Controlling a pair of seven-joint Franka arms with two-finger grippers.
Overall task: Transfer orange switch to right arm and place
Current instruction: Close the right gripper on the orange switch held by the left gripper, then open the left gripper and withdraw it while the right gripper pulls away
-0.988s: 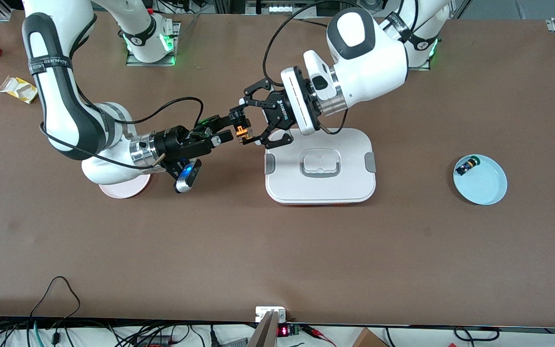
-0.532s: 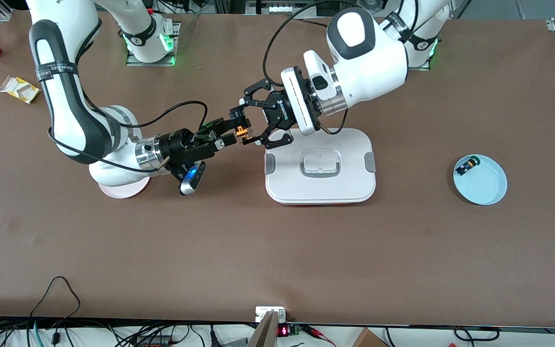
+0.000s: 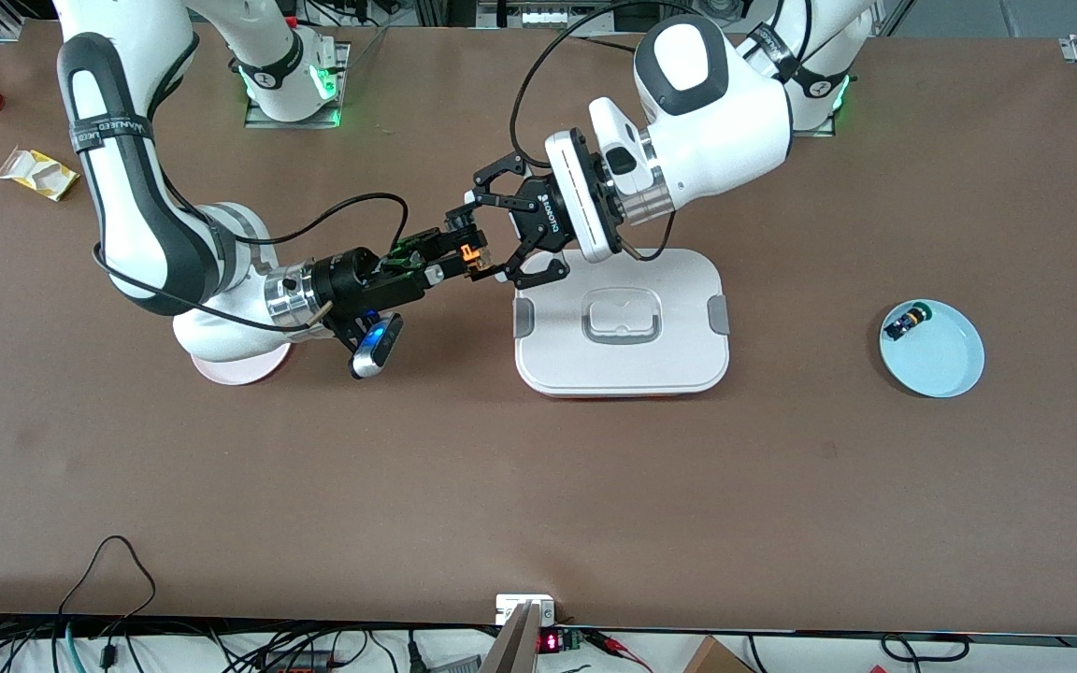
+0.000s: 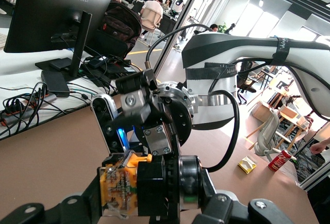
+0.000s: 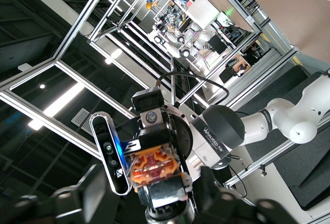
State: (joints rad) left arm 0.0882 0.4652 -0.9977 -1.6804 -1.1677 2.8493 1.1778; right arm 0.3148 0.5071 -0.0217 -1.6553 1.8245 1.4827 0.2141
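The orange switch [image 3: 472, 254], with its tan-orange body and black barrel, hangs in the air over the table beside the white box. My left gripper [image 3: 485, 248] is shut on it, one finger at each end of the part; it shows low in the left wrist view [image 4: 119, 183]. My right gripper [image 3: 452, 262] has come up to the switch. Its fingers stand open on either side of the part, and a gap shows on each side in the right wrist view [image 5: 154, 168].
A white lidded box [image 3: 669, 365] lies under the left wrist. A light blue plate [image 3: 950, 365] toward the left arm's end holds a black-and-blue part with a green cap [image 3: 904, 322]. A pink plate [image 3: 237, 370] lies under the right arm. A yellow carton [image 3: 34, 174] lies near the right arm.
My right gripper has moved toward the left gripper and now flanks the switch. The left arm and the switch have stayed still.
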